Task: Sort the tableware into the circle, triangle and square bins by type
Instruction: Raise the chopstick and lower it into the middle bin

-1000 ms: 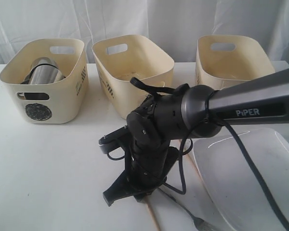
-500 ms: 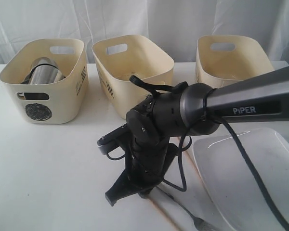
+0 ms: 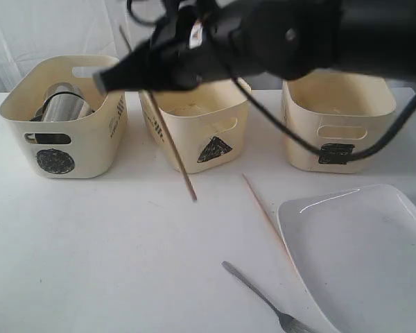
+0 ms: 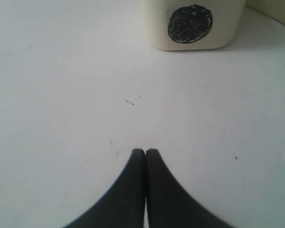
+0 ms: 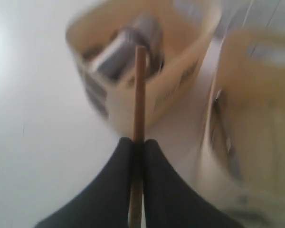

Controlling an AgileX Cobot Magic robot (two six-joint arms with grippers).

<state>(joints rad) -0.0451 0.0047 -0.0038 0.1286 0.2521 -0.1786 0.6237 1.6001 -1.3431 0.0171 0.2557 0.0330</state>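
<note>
My right gripper [image 3: 125, 75] hangs high over the gap between the circle bin [image 3: 62, 142] and the triangle bin [image 3: 194, 135], shut on a wooden chopstick [image 3: 168, 142] that slants down towards the table. In the right wrist view the chopstick [image 5: 139, 95] sticks out between the shut fingers of that gripper [image 5: 138, 141], pointing at the circle bin [image 5: 123, 104], which holds a steel mug [image 5: 128, 45]. The second chopstick [image 3: 267, 218] lies on the table beside the white plate [image 3: 360, 257]. A steel fork [image 3: 260, 295] lies near the front edge. My left gripper [image 4: 146, 151] is shut and empty, low over the table.
The square bin [image 3: 336, 128] stands at the back right. A steel mug [image 3: 59, 100] lies in the circle bin. Cutlery [image 5: 225, 137] shows blurred inside the triangle bin [image 5: 256, 142]. The circle mark [image 4: 190, 23] faces my left gripper across bare white table [image 4: 85, 95].
My right arm has risen from the table beside the plate, carrying one chopstick up and back-left to above the bins. The other chopstick and the fork now show fully.
</note>
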